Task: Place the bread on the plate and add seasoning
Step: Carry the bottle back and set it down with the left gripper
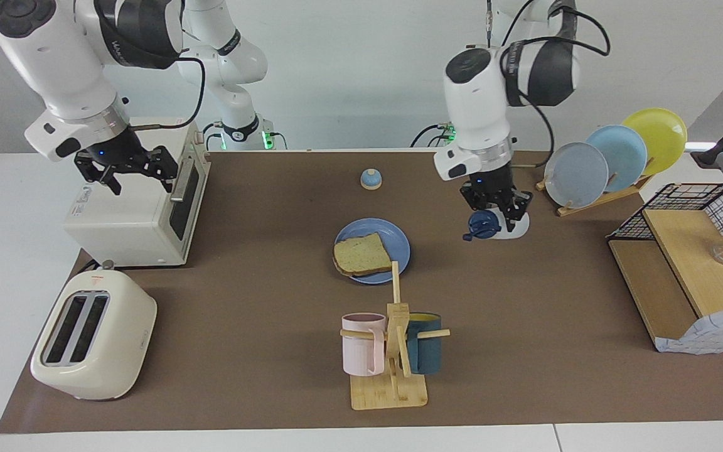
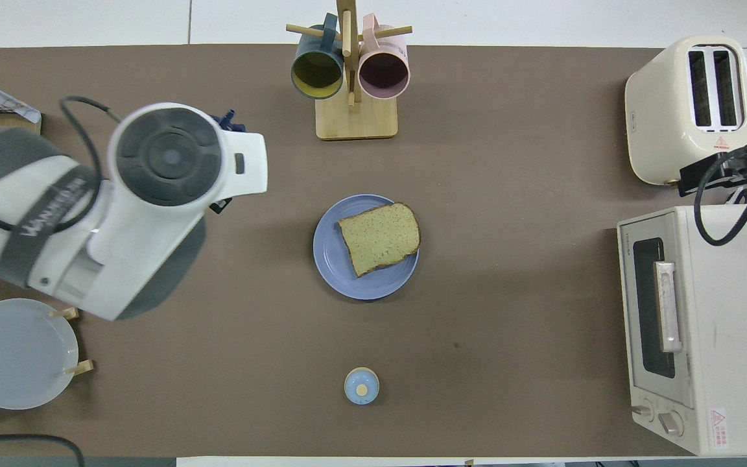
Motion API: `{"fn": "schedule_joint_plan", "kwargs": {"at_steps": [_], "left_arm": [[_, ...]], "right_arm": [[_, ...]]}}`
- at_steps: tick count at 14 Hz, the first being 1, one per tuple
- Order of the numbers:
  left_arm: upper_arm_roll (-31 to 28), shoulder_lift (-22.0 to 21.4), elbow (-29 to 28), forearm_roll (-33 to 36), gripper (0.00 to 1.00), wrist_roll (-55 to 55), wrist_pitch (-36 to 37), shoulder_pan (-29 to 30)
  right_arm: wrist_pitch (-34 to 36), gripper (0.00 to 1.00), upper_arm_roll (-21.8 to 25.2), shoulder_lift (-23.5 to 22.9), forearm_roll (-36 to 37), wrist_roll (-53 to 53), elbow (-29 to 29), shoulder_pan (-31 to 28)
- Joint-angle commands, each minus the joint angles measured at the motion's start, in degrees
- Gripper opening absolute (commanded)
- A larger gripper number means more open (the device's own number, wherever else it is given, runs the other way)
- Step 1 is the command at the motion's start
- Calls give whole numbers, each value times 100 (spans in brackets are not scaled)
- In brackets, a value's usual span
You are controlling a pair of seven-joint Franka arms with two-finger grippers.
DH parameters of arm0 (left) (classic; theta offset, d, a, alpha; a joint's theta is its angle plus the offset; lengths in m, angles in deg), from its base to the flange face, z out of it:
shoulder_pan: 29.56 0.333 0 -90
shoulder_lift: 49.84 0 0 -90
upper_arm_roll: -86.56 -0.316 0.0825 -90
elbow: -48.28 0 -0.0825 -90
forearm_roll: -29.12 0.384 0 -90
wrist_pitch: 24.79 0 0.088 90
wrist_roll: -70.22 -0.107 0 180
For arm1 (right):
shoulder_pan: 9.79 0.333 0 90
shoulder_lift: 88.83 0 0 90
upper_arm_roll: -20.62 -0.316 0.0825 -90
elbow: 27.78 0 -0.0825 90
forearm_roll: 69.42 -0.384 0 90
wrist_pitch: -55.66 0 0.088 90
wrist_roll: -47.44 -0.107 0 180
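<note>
I saw the bread [image 1: 361,253] already on the plate [image 1: 399,242], mid-frame. My left tool [image 1: 495,213] held the bottle [image 1: 490,225], right of centre: light, slick plastic, best squeezed mid-body. The right tool [image 1: 139,171], upper left, waited open.

Red warning triangle sticker on toaster [image 2: 722,142]; another on toaster oven [image 2: 717,419]; oven brand perhaps "TOSHIBA".

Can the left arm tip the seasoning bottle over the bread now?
Probably yes. The left gripper is around the seasoning toward its own end of the table, and nothing stands between it and the bread on the plate.
</note>
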Motion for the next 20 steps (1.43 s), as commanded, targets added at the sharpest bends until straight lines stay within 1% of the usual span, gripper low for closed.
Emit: {"fn": "schedule_joint_plan", "kwargs": {"at_steps": [1, 2, 5, 6, 7, 8, 9, 10, 11, 13, 15, 18, 20], "left_arm": [[66, -348, -813, -534, 0, 890, -1512, 451], [58, -409, -1077, -544, 0, 1320, -2066, 522], [58, -568, -2070, -544, 0, 2525, -4350, 978], [58, -507, -2151, -544, 0, 2633, -4757, 1075], [58, -385, -2169, -544, 0, 2791, -5144, 1163], [58, -140, -2161, -544, 0, 2984, -5557, 1216], [58, 124, -2161, -544, 0, 3133, -6118, 1313], [49, 379, -2161, -544, 0, 3135, -6524, 1357], [40, 581, -2134, -527, 0, 3065, -6737, 1375], [14, 855, -2099, -370, 0, 2986, -7176, 1410], [-13, 1126, -1977, 86, 0, 2959, -7380, 1516], [-100, 1689, -1652, 351, 0, 2915, -7722, 1516], [-144, 1944, -1432, 457, 0, 2915, -7793, 1507]], "right_arm": [[62, 100, -34, 23, -25, -45, -7, -48], [62, 100, -34, 23, -25, -45, -7, -48], [62, 100, -34, 23, -25, -45, -7, -48], [62, 100, -34, 23, -25, -45, -7, -48], [62, 100, -34, 23, -25, -45, -7, -48], [62, 100, -34, 23, -25, -45, -7, -48], [71, 100, -34, 23, -25, -45, -7, -48], [62, 100, -34, 23, -25, -45, -7, -48], [62, 100, -34, 23, -25, -45, -7, -48], [62, 100, -34, 23, -25, -45, -7, -48], [71, 100, -34, 23, -25, -45, -7, -48], [62, 100, -34, 23, -25, -45, -7, -48], [62, 100, -34, 23, -25, -45, -7, -48]]}}
